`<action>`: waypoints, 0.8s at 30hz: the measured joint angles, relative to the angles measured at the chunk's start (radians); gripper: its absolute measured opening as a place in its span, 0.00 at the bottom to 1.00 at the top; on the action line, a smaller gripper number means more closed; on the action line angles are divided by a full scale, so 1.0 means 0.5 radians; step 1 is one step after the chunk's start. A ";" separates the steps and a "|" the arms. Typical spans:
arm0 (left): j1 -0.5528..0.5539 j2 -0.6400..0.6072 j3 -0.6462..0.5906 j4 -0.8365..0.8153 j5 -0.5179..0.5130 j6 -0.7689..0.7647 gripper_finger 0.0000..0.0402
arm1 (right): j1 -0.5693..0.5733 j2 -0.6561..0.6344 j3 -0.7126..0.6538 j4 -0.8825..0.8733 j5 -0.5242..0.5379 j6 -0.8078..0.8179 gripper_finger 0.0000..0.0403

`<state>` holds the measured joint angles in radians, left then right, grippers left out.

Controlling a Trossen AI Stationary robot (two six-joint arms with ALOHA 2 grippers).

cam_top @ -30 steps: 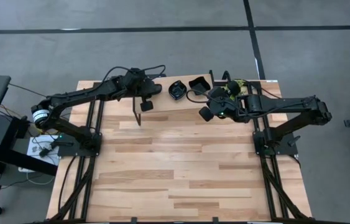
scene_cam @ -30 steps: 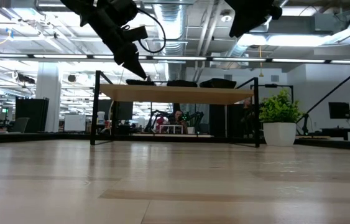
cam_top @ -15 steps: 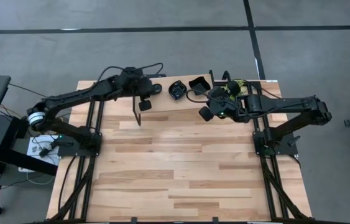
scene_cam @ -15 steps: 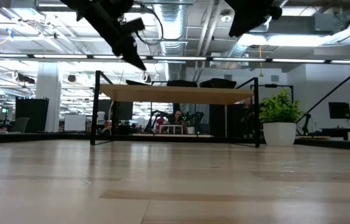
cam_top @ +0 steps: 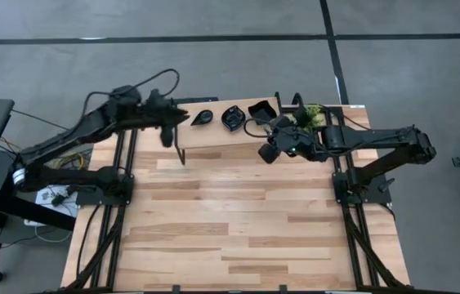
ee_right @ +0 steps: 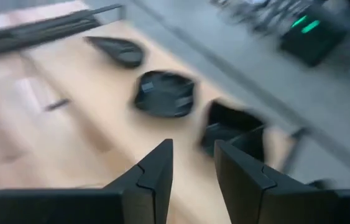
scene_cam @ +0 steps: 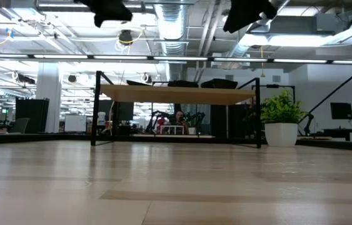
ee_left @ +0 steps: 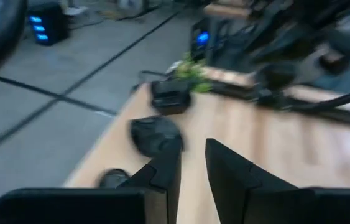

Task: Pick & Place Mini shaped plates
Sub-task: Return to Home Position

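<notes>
Wooden shelf [cam_top: 221, 137] — black plates [cam_top: 232, 118] between left pincer [cam_top: 167, 137], right pincer [cam_top: 269, 152]; apart

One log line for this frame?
left gripper: open, empty, by left end of shelf | right gripper: open, empty, above shelf | drop plate, round plate, square plate: on shelf

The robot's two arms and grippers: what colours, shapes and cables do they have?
The left arm and the right arm are black, slim and jointed, with loose black cables looping beside them. The left gripper and the right gripper each have two dark, angular, wedge-shaped fingers.
</notes>
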<state>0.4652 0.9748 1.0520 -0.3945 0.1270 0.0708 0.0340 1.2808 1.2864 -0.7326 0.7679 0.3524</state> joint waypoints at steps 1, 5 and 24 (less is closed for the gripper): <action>0.000 -0.062 -0.034 0.000 0.054 -0.059 0.19 | 0.005 0.000 0.000 -0.002 -0.101 0.057 0.28; -0.002 -0.354 -0.235 -0.001 0.185 -0.259 0.19 | 0.008 0.000 -0.001 0.046 -0.505 -0.060 0.28; -0.185 -1.854 -1.353 0.253 0.102 -0.788 0.19 | 0.111 -1.061 -1.230 1.315 -1.134 -0.405 0.28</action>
<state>0.3729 0.0476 0.3758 -0.2679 0.1781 -0.3235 0.0895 0.7505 0.6712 -0.0749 0.2010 0.1497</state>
